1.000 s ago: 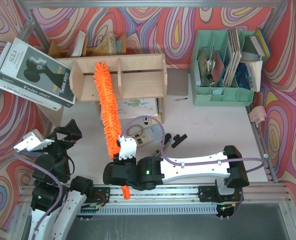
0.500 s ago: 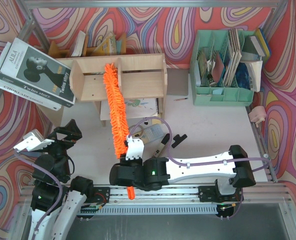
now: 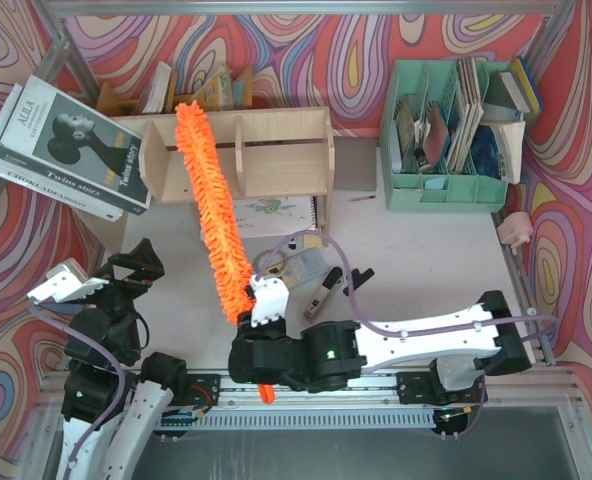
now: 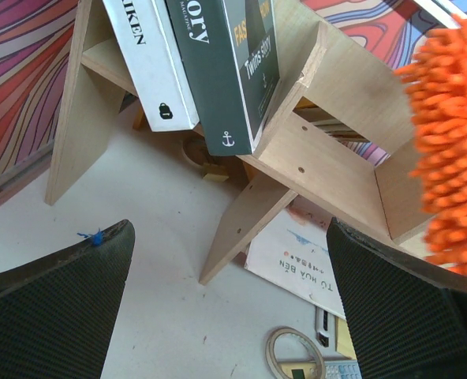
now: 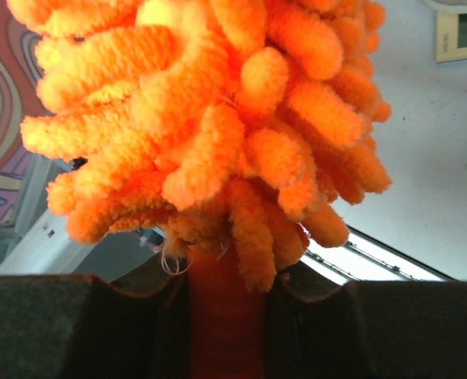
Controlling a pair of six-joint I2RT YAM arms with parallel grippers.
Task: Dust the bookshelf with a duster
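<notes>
The orange fluffy duster (image 3: 211, 205) stands slanted from my right gripper (image 3: 257, 330) up to the plywood bookshelf (image 3: 276, 150), its tip over the top edge of the left compartment. My right gripper is shut on the duster's orange handle (image 5: 226, 316), just below the fluff (image 5: 210, 103). My left gripper (image 3: 126, 275) is open and empty, raised at the near left, facing the shelf's left leg (image 4: 245, 225). The duster's fluff shows at the right edge of the left wrist view (image 4: 450, 150). The shelf's compartments look empty from above.
Books (image 3: 71, 145) lean against the shelf's left end. A mint-green organiser (image 3: 456, 130) with books stands at the back right. A booklet (image 3: 286, 212), tape roll (image 4: 297, 355), calculator and black clips (image 3: 326, 290) lie on the table below the shelf.
The duster's tip has swung left, from the central divider area to the left compartment's top edge. The right arm has shifted slightly right and nearer. The left arm has not moved.
</notes>
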